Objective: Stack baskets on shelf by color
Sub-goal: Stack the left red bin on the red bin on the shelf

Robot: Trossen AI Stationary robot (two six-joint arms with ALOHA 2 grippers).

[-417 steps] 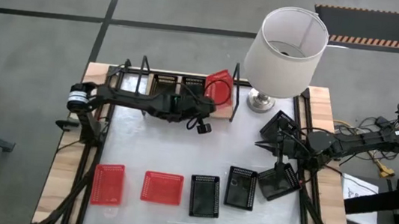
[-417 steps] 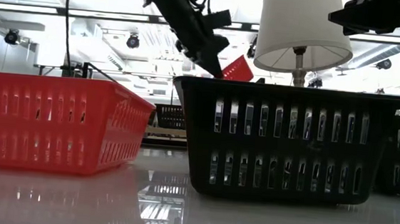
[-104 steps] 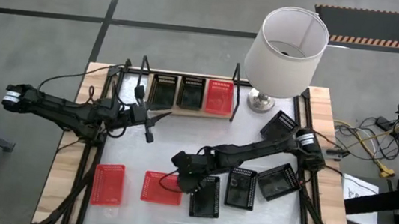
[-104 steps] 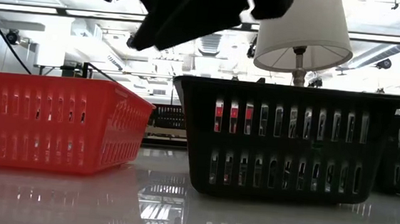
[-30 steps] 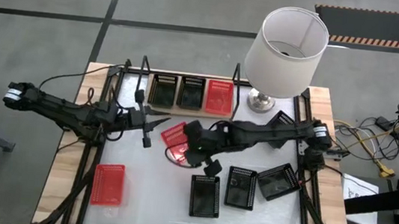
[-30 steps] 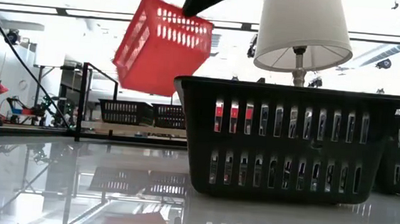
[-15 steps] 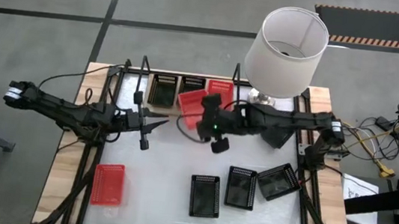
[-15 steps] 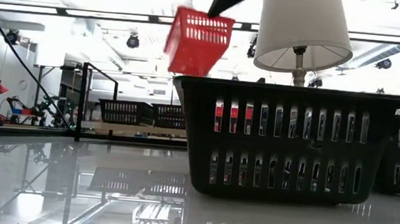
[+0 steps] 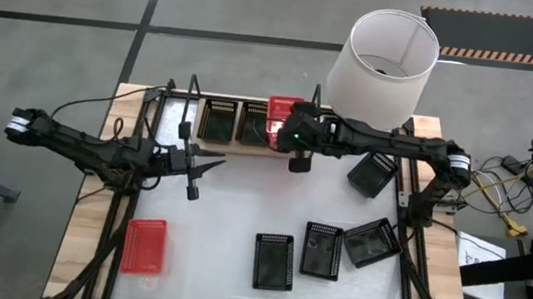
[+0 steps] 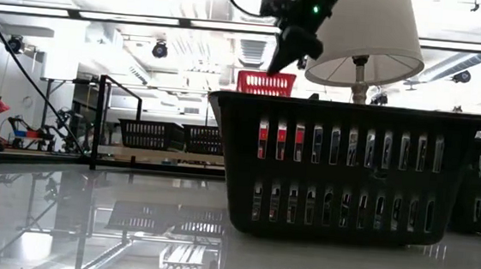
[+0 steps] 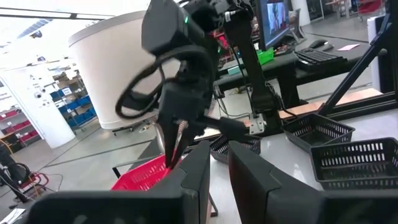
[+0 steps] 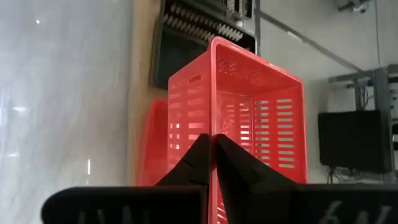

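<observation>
My right gripper (image 9: 287,127) is shut on a red basket (image 9: 283,110), which it holds over the right end of the shelf (image 9: 237,145) at the table's far edge. Another red basket (image 12: 152,143) rests on the shelf just beneath it. Two black baskets (image 9: 218,119) (image 9: 254,123) stand on the shelf to its left. In the low view the held basket (image 10: 266,83) shows behind a black basket, under my right gripper (image 10: 278,67). My left gripper (image 9: 213,161) hovers left of the table's middle, a little open with nothing between its fingers (image 11: 196,171). My right gripper pinches one wall of the red basket (image 12: 211,121) between its two fingers, which come slanting down from the table's right. The basket hangs beyond the fingers, about level. Whether it touches the red basket below cannot be told.
A lamp with a white shade (image 9: 383,57) stands at the far right beside the shelf. Three black baskets (image 9: 274,261) (image 9: 321,250) (image 9: 371,244) lie near the front, one more (image 9: 372,174) at the right. A red basket (image 9: 144,246) sits front left.
My right gripper has carried the red basket from the table's middle toward the far edge, over to the shelf's right end, turning as it went. The basket, steeply tilted a second ago, now hangs about level.
</observation>
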